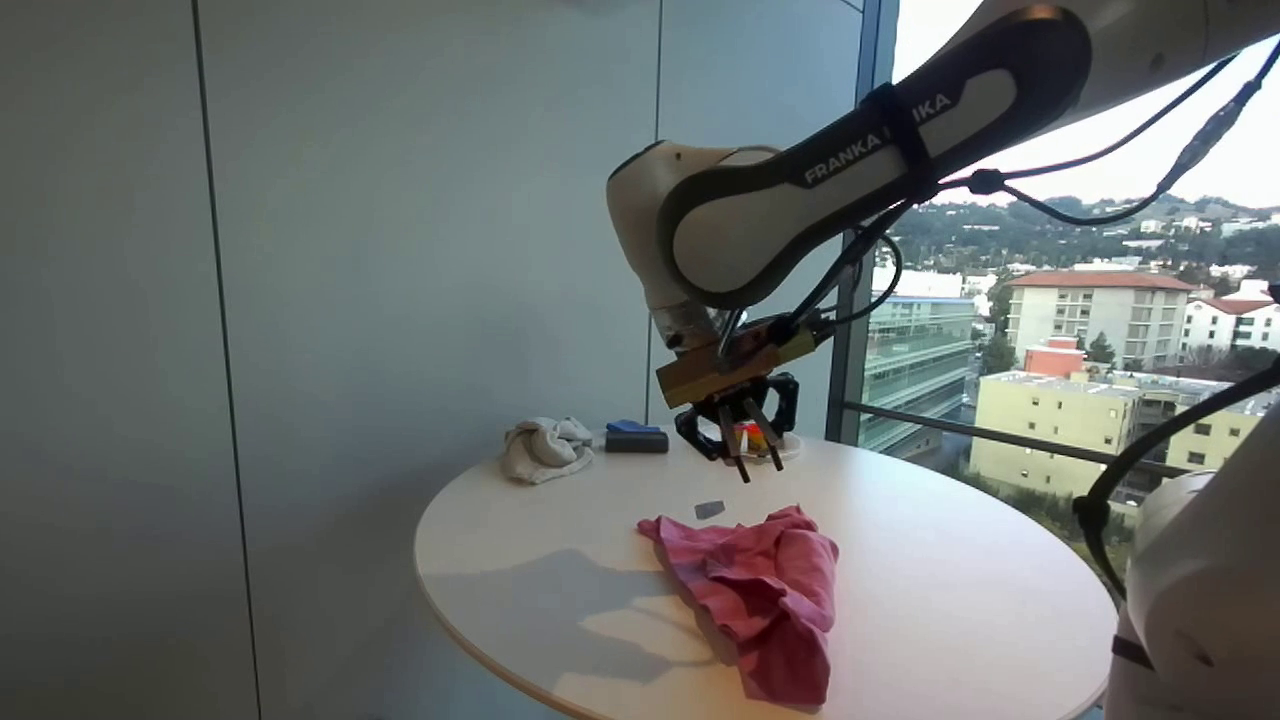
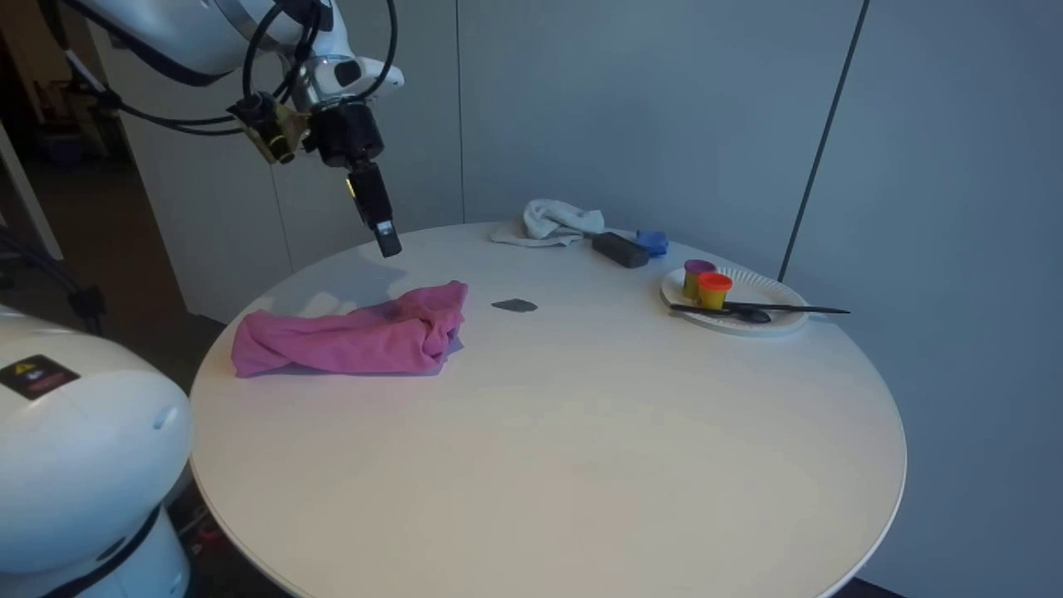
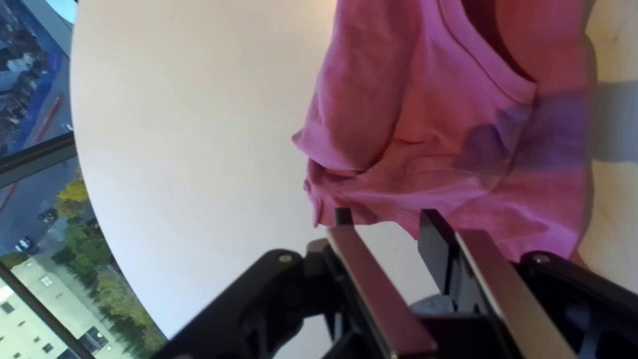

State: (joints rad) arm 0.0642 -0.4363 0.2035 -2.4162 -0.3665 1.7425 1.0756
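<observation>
the gripper (image 1: 761, 473) hangs above the round table (image 2: 581, 448), tips pointing down, its two fingers parted to a middling width. in the wrist view bare tabletop and a bit of fabric edge show through the gap between them, and it carries nothing.

nearest to the tips is the pink cloth (image 3: 438, 114). in the wrist view they overlap its crumpled end, while both exterior views show them raised clear of it. it lies rumpled and partly folded, on the side of the table across from the white paper plate (image 2: 768, 289), and a stitched hem curves over its upper face. the arm (image 1: 840, 180) throws a broad shadow (image 1: 540, 610) on the tabletop just beside it.

near the cloth, toward the rim by the wall (image 2: 664, 108), is a small flat grey patch (image 2: 515, 306). along that rim sits a bunched whitish cloth (image 2: 556, 223), with a dark block (image 2: 620, 249) just beside it and a blue item (image 2: 653, 242) close behind the block; whether those last two touch i cannot tell.

farther round the same rim, the plate bears a purple-lidded tub (image 2: 699, 267) and an orange-lidded tub (image 2: 713, 297), both upright and close together, plus a black spoon (image 2: 751, 316) and a long thin black utensil (image 2: 797, 308) whose end sticks out past the plate's edge.

beyond the table, in an exterior view, a window frame (image 1: 850, 330) borders a view of buildings (image 1: 1100, 310).
</observation>
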